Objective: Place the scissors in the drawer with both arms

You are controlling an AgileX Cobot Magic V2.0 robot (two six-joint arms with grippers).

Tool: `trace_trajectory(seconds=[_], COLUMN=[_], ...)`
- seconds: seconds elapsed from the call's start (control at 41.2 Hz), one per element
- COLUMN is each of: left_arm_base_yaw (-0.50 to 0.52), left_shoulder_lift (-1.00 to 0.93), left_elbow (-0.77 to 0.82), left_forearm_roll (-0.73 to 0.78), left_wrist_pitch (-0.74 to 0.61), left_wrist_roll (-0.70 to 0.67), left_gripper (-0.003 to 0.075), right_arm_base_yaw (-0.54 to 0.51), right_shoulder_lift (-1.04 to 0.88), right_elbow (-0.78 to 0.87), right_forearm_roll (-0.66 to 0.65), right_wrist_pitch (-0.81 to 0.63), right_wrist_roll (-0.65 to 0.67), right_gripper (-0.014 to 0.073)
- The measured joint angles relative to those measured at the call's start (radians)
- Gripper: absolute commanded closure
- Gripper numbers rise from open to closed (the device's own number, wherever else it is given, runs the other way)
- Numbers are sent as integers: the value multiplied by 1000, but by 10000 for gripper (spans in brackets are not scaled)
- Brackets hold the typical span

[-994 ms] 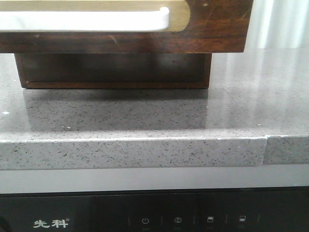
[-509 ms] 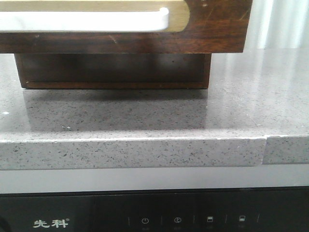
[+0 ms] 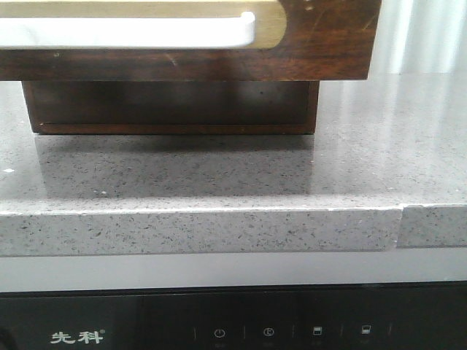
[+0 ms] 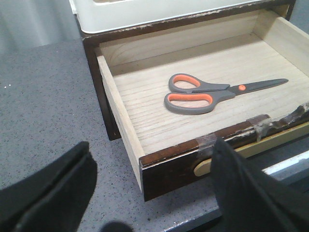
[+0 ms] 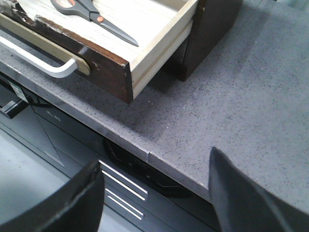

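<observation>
One pair of small grey-handled, orange-lined scissors [image 4: 212, 92] lies flat inside the one open dark brown wooden drawer [image 4: 183, 162] on the grey speckled counter [image 3: 219, 175] | likely light, stiff, smooth; best gripped at the handles | left gripper [image 4: 145, 193] and right gripper [image 5: 154, 193]: jaws wide apart, holding nothing.

You're working in a kitchen: a speckled grey stone countertop [image 3: 219, 182] runs across the front, and below its edge sits a black built-in appliance [image 3: 233, 324] with a touch-control panel [image 3: 292, 332] and silver handles [image 5: 123, 186], beneath your right gripper.
</observation>
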State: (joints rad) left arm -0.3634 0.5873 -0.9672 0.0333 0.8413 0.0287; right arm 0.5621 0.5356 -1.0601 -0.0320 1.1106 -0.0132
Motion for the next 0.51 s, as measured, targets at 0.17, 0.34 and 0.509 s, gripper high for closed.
trace_trajectory(seconds=[0.17,0.34,0.509], left_arm_base_yaw=[0,0,0], left_shoulder_lift=[0,0,0], left_elbow=[0,0,0], left_forearm_roll=[0,0,0], left_wrist_pitch=[0,0,0], left_wrist_roll=[0,0,0], left_gripper=[433,653,741], right_arm_base_yaw=[0,0,0], right_shoulder_lift=[-3,-3,-3], right_elbow=[0,0,0], right_forearm_roll=[-2,-2,-2], right_wrist_pitch=[4,4,4], right_wrist_roll=[0,0,0], right_gripper=[377,603,661])
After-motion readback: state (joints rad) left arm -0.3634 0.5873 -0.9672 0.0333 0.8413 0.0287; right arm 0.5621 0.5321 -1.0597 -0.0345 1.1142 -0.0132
